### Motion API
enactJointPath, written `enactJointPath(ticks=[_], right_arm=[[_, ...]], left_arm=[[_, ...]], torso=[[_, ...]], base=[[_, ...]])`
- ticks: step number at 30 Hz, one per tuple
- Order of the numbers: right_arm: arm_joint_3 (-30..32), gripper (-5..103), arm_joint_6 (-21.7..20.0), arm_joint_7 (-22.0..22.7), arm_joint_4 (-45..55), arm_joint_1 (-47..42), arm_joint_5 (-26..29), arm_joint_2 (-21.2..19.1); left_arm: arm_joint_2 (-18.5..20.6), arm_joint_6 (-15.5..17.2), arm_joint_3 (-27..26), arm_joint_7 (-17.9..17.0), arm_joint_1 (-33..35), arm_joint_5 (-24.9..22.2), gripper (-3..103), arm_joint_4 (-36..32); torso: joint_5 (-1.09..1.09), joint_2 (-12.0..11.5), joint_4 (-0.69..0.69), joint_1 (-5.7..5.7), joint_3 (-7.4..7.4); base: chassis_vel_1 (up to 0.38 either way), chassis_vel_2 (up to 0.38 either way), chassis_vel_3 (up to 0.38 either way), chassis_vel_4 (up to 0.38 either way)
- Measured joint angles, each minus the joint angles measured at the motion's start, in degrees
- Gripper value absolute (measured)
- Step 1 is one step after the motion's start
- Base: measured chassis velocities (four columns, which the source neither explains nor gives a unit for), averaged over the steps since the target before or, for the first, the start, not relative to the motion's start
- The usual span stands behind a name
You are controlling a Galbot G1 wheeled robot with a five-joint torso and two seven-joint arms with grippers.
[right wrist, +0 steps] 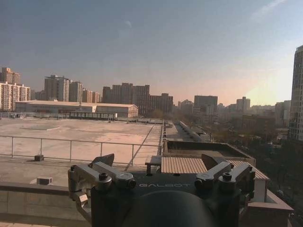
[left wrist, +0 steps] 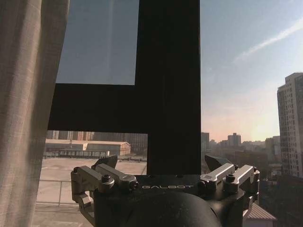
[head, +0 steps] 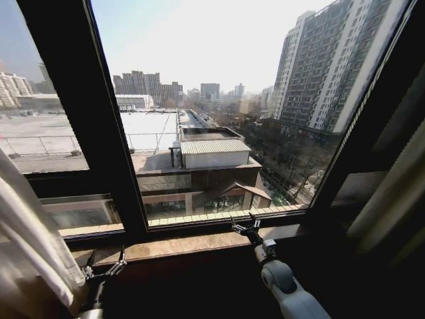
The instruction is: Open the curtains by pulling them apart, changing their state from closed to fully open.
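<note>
Our two grippers hang low by the window, and the curtains look pulled apart.

Our left gripper and right gripper have spread fingers and hold nothing. Beyond them, the thin white pleated curtains sit bunched at both sides, and the big dark-framed glass window stands bare, so we think little is left.
</note>
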Motion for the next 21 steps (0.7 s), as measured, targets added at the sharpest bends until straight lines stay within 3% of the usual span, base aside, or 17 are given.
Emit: enactJointPath(ticks=[21], right_arm=[[0.0, 100, 0.0, 0.0, 0.0, 0.0, 0.0, 0.0]], left_arm=[[0.0, 0.0, 0.0, 0.0, 0.0, 0.0, 100, 0.0]], torso=[[0.01, 0.0, 0.0, 0.0, 0.0]], base=[[0.344, 0.347, -0.338, -0.342]])
